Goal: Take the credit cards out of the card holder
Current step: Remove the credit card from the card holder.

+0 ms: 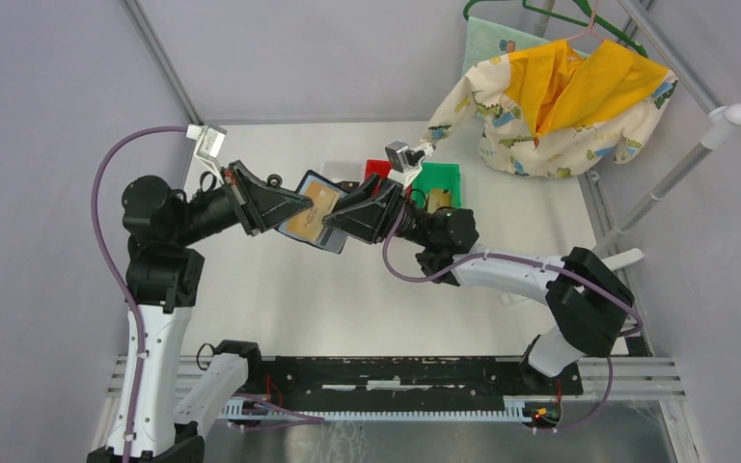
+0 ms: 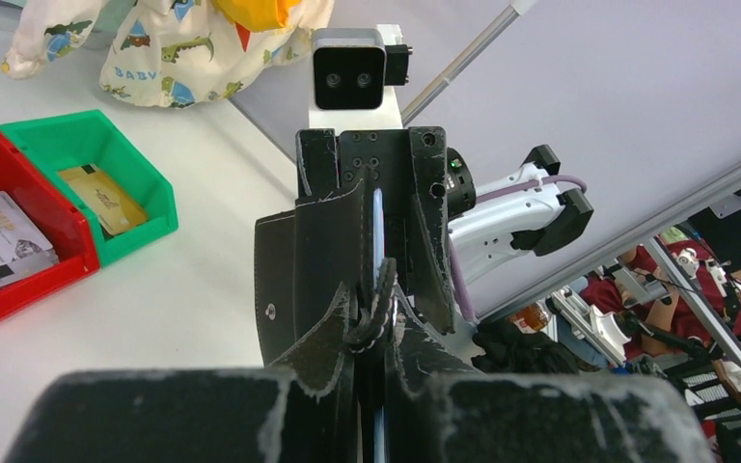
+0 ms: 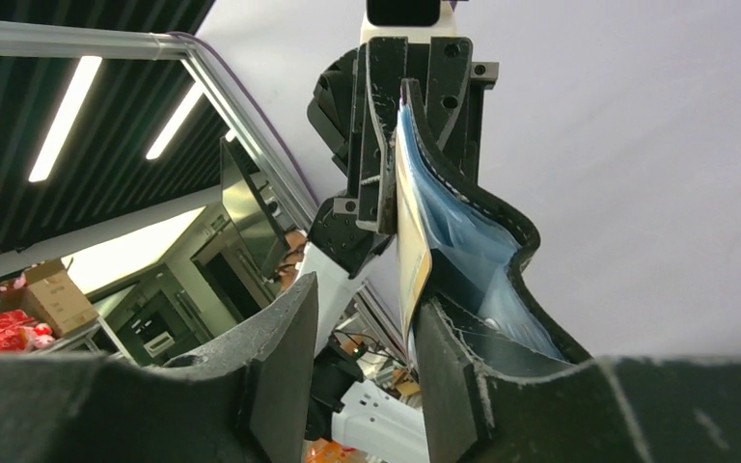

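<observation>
Black card holder [image 2: 318,251], tan-gold card [image 1: 309,214], red bin [image 2: 29,294], green bin [image 2: 53,145]

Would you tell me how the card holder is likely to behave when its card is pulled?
Probably floppy: the card holder bows away from the tan card, so it may flex. The card's edge looks straight, likely stiff.

top view looks down on the table [image 1: 280,309] from behind; both wrist views face each other closely, sharing the card holder [image 2: 314,270].
</observation>
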Controlling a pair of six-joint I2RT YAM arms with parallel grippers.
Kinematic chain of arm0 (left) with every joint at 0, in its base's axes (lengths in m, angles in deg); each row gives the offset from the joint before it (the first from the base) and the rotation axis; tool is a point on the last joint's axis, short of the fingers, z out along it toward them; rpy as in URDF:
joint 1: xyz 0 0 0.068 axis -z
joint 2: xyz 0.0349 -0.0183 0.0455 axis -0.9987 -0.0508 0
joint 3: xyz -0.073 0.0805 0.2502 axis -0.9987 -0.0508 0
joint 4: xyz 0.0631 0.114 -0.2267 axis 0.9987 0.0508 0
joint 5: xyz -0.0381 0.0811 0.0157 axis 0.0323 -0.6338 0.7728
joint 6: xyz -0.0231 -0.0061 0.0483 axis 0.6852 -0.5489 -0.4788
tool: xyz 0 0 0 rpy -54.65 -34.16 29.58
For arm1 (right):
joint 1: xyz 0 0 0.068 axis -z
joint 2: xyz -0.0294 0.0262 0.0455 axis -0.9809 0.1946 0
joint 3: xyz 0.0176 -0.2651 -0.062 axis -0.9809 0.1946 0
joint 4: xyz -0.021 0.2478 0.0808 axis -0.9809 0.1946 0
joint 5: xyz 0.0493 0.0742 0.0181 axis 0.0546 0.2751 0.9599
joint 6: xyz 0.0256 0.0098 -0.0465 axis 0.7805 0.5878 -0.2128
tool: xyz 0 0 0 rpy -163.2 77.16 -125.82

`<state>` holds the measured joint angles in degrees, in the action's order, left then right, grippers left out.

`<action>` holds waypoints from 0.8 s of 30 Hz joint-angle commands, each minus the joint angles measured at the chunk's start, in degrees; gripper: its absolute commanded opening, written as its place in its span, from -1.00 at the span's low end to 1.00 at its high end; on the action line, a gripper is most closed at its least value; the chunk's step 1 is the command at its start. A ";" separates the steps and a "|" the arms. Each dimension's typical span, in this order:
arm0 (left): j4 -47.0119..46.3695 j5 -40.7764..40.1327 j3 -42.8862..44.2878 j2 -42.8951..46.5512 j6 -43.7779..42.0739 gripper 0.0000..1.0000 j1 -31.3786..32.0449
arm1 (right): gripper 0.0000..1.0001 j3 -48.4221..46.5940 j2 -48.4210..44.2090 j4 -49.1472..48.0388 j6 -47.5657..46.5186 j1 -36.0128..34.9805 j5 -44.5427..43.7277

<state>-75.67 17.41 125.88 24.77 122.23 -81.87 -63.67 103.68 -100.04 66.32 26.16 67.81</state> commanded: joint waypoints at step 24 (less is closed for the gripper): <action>-2.98 2.52 3.34 1.46 7.93 -0.79 0.29 | -1.00 3.87 0.09 -10.13 -0.98 -2.23 -8.43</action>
<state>-75.30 18.13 126.23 24.66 127.93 -81.33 -61.14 105.15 -106.18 66.25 23.41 60.47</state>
